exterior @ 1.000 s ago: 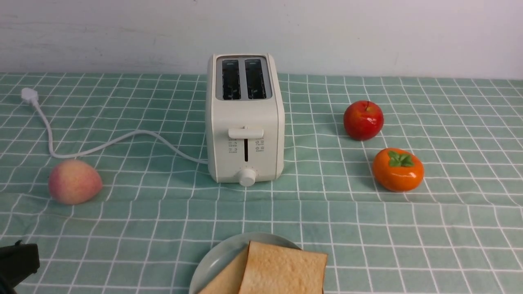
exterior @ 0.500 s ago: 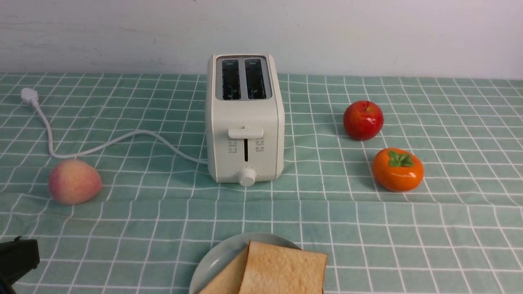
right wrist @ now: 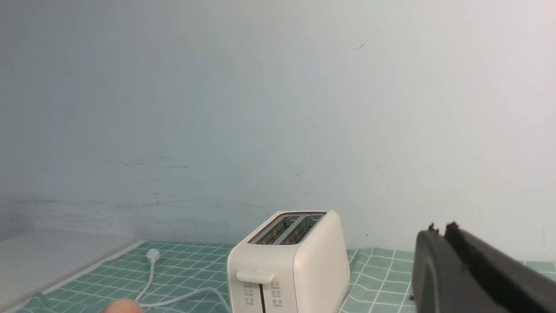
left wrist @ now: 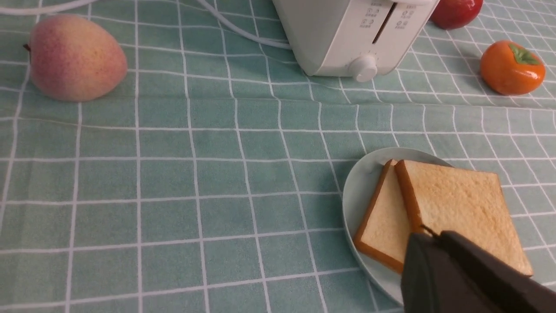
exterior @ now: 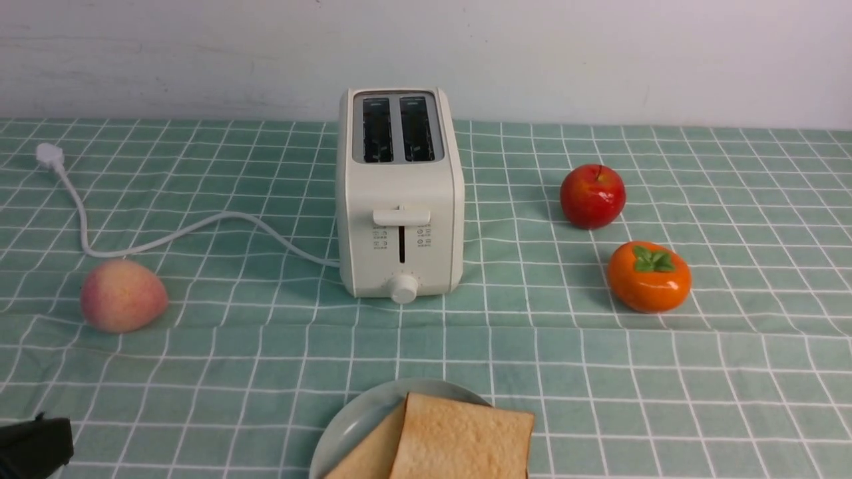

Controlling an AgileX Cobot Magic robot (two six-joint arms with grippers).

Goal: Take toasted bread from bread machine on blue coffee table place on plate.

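On the plate (exterior: 336, 426), two overlapping toast slices (exterior: 462, 436) are laid, light and crumbly presumably, best pinched gently by opposite crusts, while the left gripper (left wrist: 434, 237) is clenched empty and the right gripper is nearly shut.

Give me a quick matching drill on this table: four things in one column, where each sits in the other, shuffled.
1. toast slices
2. peach
3. persimmon
4. apple

A. right of the toaster, nearer the wall than the other fruit
B. on the plate, overlapping
C. left of the toaster, near its cord
D. right of the toaster, green leaves on top

Pairs: 1-B, 2-C, 3-D, 4-A
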